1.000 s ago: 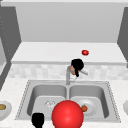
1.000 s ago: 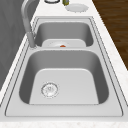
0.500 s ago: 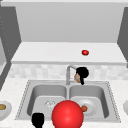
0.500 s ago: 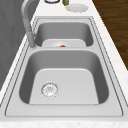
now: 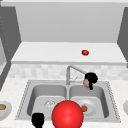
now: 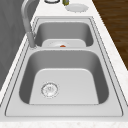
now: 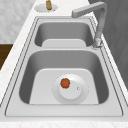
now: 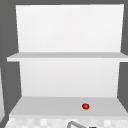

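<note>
A double steel sink [image 5: 25, 100] sits in a pale stone counter, with a bent faucet [image 5: 68, 72] rising from the far rim between the two basins. The right hand [image 5: 90, 79] hangs in the air above the far part of the right basin, just beside the tip of the faucet spout. It holds nothing. The left hand [image 5: 38, 119] floats low at the near edge of the sink, in front of the left basin; whether its fingers are spread or curled, I cannot tell.

A large red ball [image 5: 67, 114] fills the near middle of the front view, just right of the left hand. In the right basin lies a white plate [image 7: 75, 95] with a small orange-red piece of food [image 7: 65, 83] on it. The left basin shows a round drain [image 6: 49, 89].

On the open shelf [image 5: 50, 55] above the sink rests a small red fruit [image 5: 85, 52], towards the right. A plate with a brownish item [image 7: 48, 4] stands on the counter left of the sink.
</note>
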Controlling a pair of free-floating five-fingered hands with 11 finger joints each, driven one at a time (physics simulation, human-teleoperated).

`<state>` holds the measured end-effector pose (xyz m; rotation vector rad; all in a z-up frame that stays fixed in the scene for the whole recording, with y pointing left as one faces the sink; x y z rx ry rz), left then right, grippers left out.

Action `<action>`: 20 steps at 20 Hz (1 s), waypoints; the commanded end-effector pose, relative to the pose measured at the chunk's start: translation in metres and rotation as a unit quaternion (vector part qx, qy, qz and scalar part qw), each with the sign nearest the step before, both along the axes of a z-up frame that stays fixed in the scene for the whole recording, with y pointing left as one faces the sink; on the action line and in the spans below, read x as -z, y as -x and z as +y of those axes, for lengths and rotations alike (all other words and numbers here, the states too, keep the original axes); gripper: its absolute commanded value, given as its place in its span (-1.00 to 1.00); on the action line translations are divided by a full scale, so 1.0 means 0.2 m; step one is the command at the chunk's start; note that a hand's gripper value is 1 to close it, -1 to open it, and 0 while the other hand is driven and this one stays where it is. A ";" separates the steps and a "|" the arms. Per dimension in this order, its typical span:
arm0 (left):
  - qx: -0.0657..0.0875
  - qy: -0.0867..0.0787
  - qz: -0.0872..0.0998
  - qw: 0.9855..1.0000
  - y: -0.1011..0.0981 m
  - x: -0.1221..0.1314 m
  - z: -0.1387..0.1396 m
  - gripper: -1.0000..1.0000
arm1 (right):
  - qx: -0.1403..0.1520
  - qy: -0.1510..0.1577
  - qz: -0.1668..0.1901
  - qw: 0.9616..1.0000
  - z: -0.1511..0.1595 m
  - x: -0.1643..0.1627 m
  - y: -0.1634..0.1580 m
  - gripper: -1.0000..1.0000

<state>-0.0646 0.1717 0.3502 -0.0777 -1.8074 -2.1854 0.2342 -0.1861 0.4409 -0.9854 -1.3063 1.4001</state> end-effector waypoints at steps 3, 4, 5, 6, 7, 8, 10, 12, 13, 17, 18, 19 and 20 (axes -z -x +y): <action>0.000 0.000 0.000 1.000 0.00 0.00 0.00 0.00 | -0.014 0.000 0.006 1.000 -0.20 0.11 0.00 1.00; 0.000 0.000 0.000 1.000 0.00 0.00 0.00 0.00 | -0.015 0.000 0.005 1.000 -0.23 0.13 0.00 1.00; 0.000 0.000 0.000 1.000 0.00 0.00 0.00 0.00 | -0.016 0.000 0.004 1.000 -0.27 0.14 0.00 1.00; 0.000 0.000 0.000 1.000 0.00 0.00 0.00 0.00 | -0.018 0.000 0.002 1.000 -0.30 0.16 0.00 1.00; 0.000 0.000 0.000 1.000 0.00 0.00 0.00 0.00 | -0.018 0.000 0.002 1.000 -0.33 0.17 0.00 1.00; 0.000 0.000 0.000 1.000 0.00 0.00 0.00 0.00 | -0.019 0.001 0.002 1.000 -0.36 0.19 0.00 1.00; 0.000 0.000 0.000 1.000 0.00 0.00 0.00 0.00 | -0.020 0.001 0.002 1.000 -0.42 0.22 0.00 1.00; 0.000 0.000 0.000 1.000 0.00 0.00 0.00 0.00 | -0.020 0.001 0.003 1.000 -0.49 0.25 0.00 1.00; 0.000 0.000 0.000 1.000 0.00 0.00 0.00 0.00 | -0.019 0.001 0.004 1.000 -0.52 0.27 0.00 1.00; 0.000 0.000 0.000 1.000 0.00 0.00 0.00 0.00 | -0.018 0.000 0.006 1.000 -0.65 0.33 0.00 1.00; 0.000 0.000 0.000 1.000 0.00 0.00 0.00 0.00 | -0.018 0.000 0.006 1.000 -0.69 0.35 0.00 1.00; 0.000 0.000 0.000 1.000 0.00 0.00 0.00 0.00 | -0.018 0.000 0.006 1.000 -0.72 0.36 0.00 1.00; 0.000 0.000 0.000 1.000 0.00 0.00 0.00 0.00 | -0.017 0.000 0.006 1.000 -0.75 0.38 0.00 1.00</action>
